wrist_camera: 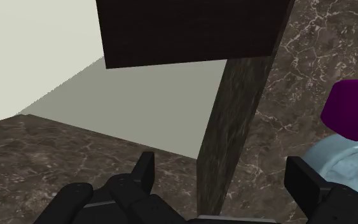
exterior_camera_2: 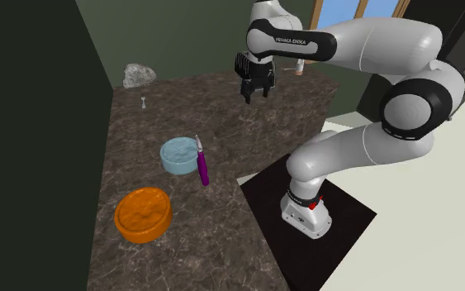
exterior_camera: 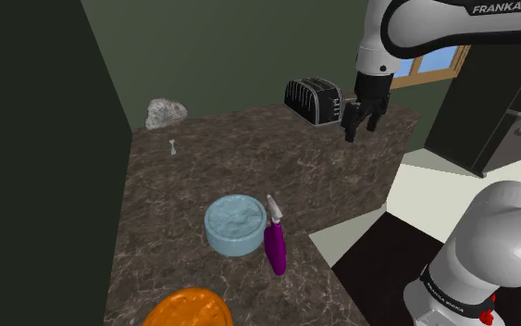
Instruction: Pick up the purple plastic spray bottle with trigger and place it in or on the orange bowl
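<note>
Read the shoulder view from its left, taking the pale blue bowl (exterior_camera: 235,225) as your marker. The orange bowl (exterior_camera: 189,308) sits on the dark marbled counter (exterior_camera: 179,181), nearer the camera than the blue bowl, slightly left of it and apart from it.

The purple spray bottle (exterior_camera: 275,243) is hard against the blue bowl's right side. Its long axis runs along that side, with the white trigger head at the far end and the purple base toward the near counter edge. You cannot tell from these views whether it lies flat or leans on the rim.

Beyond the blue bowl and to its right stands a black toaster (exterior_camera: 313,99). Further right, the gripper (exterior_camera: 360,125) hangs in the air, well apart from the bottle. In the wrist view its fingers (wrist_camera: 144,170) stand wide apart with nothing between them, so the hand is empty.

The coming move probably turns on one relation: the bottle lies below the hand and back toward the near left. You would likely need to travel that way, descend, and turn the fingers across the bottle's long axis rather than along it.

The only readable writing is on the arm, "FRANKA EMIKA" (exterior_camera: 503,8).
</note>
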Controlling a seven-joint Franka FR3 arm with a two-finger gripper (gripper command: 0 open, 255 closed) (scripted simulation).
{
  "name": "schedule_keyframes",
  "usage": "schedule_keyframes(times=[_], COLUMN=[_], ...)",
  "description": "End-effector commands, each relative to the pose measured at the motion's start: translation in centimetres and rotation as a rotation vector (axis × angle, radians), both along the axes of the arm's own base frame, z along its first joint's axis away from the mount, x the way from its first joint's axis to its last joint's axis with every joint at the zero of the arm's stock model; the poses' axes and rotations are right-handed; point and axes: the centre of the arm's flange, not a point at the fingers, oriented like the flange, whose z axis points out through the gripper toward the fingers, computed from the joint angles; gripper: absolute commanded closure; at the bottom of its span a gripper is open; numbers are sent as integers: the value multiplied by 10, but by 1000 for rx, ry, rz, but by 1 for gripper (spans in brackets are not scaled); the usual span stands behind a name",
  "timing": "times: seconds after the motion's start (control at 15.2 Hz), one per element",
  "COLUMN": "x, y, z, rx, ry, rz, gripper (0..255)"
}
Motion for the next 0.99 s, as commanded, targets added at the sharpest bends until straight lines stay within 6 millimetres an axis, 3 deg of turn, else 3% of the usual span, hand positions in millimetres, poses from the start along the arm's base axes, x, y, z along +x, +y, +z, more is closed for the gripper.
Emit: schedule_keyframes(times=[0.0, 0.92], x=[0, 83], y=[0, 133], z=[0, -112], rx=[0, 35], ry=[0, 203], rz=[0, -105], gripper=[0, 0])
